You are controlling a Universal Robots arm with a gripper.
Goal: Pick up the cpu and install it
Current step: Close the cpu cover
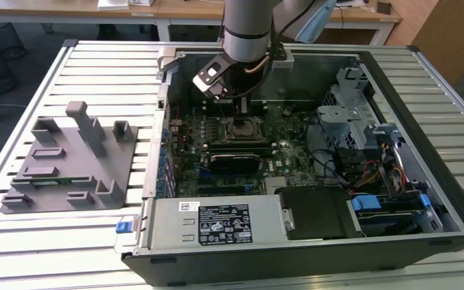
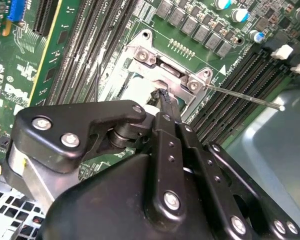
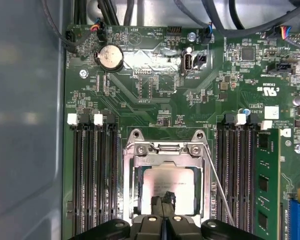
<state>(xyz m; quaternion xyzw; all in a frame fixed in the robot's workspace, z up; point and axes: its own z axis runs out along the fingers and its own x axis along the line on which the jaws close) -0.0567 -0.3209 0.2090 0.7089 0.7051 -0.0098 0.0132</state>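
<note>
Cpu: the small silver square cpu (image 3: 171,179) lies flat inside its socket, in the middle of the green board.
Socket: the metal frame (image 3: 131,190) goes all around the cpu. Its top plate lies down flat around the chip.
Lever: a thin metal lever (image 3: 218,190) runs slanted along one side of the frame, just beside it.
Gripper: in the first wrist view the gripper (image 3: 164,197) points down at the cpu. Its two black fingers (image 3: 157,206) are pressed together with no gap. The tips are right at the chip's top, near one edge. I cannot tell if they touch it.
Other look: in the second wrist view the gripper (image 2: 165,96) has its thin tip at the socket.
Board: the green board (image 3: 155,102) has long black slots (image 3: 92,165) on both sides of the socket. A green memory stick (image 3: 266,185) stands in one slot. A round silver battery (image 3: 110,57) sits farther off.
Arm: in the exterior view the grey arm (image 1: 248,30) reaches down into the open computer case (image 1: 425,121).
Tray: a grey plastic tray (image 1: 63,163) rests on the slatted table (image 1: 22,241), on the exterior view's left, apart from the case.
</note>
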